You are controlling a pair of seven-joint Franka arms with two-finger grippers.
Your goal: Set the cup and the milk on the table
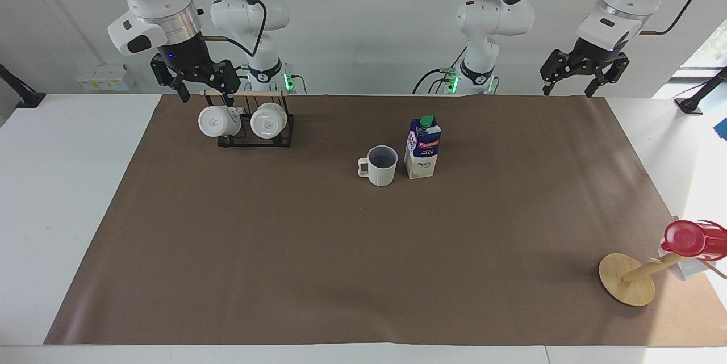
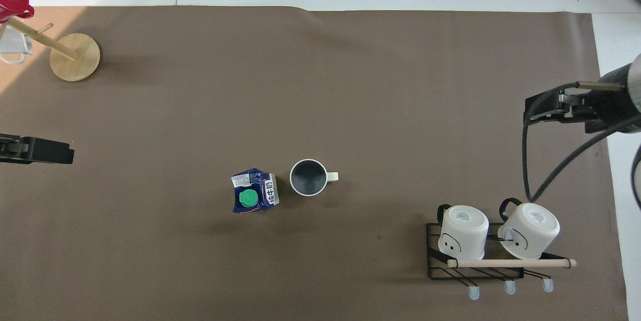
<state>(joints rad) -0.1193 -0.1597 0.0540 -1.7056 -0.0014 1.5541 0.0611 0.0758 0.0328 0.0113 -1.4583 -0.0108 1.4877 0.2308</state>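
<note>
- Cup [image 1: 381, 165] upright on the brown sheet [image 1: 363, 250] near the middle of the table [image 1: 62, 182], handle turned toward the right arm's end; milk [image 1: 423, 148] upright just beside it, toward the left arm's end, apart from it by a narrow gap.
- Judged from this: both things set down, nothing held, task as good as done; only clearing away left.
- Left gripper [image 1: 583, 74] raised over the sheet's edge at the left arm's end, well apart from the milk, fingers spread, empty.
- Right gripper [image 1: 196, 80] waiting over the sheet, off to the side of the black wire rack [image 1: 255, 132], fingers apart, empty.
- For a clean finish: any remaining motion kept high and away from the carton, tall and narrow, likely easy to tip; no pass across the cup's handle.
- Rack carrying two white mugs [image 2: 498, 231] on their sides under a wooden rod, close to the robots at the right arm's end.
- Round wooden disc [image 1: 626, 279] with slanted peg and red cup [image 1: 690, 239], far from the robots at the left arm's end.
- Pale wall at the robots' end; bright daylight falling on the left arm's end.
</note>
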